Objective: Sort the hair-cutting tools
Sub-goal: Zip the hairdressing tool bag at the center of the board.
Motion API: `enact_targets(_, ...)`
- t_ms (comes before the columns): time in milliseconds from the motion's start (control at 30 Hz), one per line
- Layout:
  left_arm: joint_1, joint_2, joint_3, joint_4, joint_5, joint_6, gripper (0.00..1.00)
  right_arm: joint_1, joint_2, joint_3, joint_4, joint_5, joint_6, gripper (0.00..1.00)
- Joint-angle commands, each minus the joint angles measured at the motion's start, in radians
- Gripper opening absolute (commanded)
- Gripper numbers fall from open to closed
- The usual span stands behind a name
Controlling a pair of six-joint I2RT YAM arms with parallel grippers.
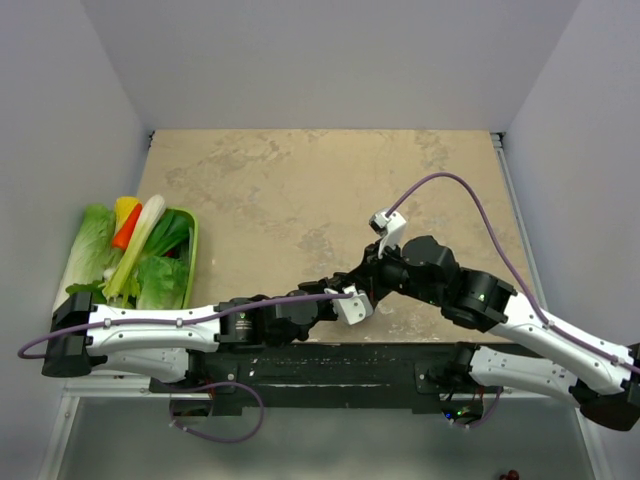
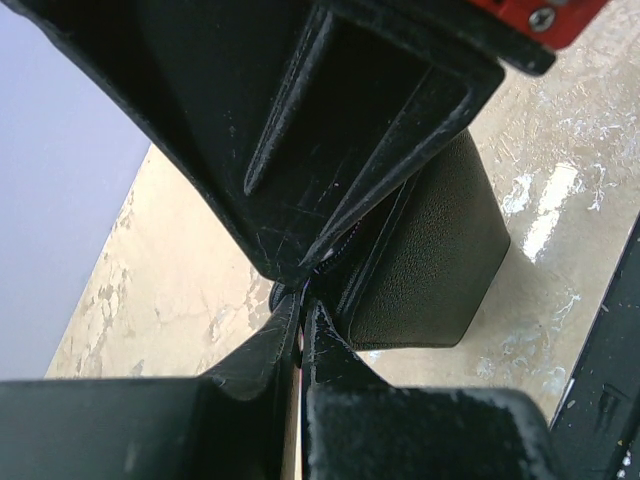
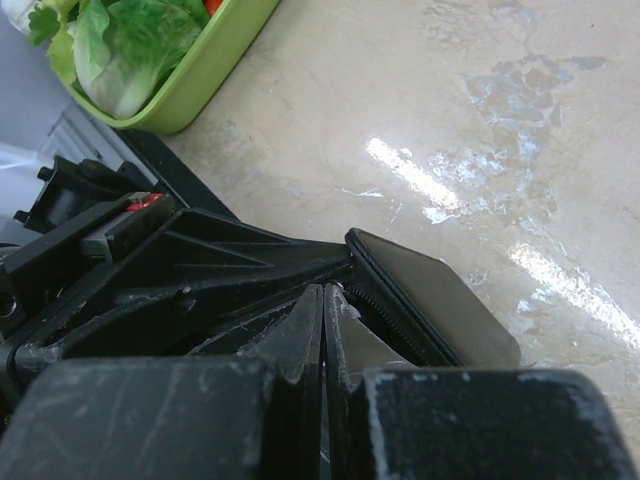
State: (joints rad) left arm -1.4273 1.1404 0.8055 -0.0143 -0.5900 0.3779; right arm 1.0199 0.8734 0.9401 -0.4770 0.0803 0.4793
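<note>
Item: black zip case (image 2: 430,260), held up above the middle of the near edge of the tabletop (image 1: 300,180). We note left gripper (image 2: 303,325) and right gripper (image 3: 323,315) both pinched together at its zipper (image 3: 385,315); hair-cutting tools hidden from us.

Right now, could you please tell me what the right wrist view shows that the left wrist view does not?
Only the right wrist view shows the green tray of leafy vegetables, at its top left. Only the left wrist view shows the red part on the right claw. Both show the black case held up above the beige table, with the left claw and the right claw shut at its zip.
</note>
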Motion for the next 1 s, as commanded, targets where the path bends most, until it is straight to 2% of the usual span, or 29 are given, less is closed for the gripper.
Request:
enact_targets(0, -0.005, -0.033, 0.004, 0.071, -0.004, -0.022, 0.0, -0.003, -0.022, -0.011, 0.038, -0.017, 0.01, 0.0)
enact_targets(733, -0.005, -0.056, -0.005, 0.074, 0.002, -0.031, 0.0, -0.003, -0.022, -0.093, 0.035, 0.082, 0.01, 0.0)
enact_targets(967, -0.005, -0.05, -0.005, 0.077, 0.007, -0.03, 0.0, -0.003, -0.034, -0.025, 0.02, 0.03, -0.007, 0.0)
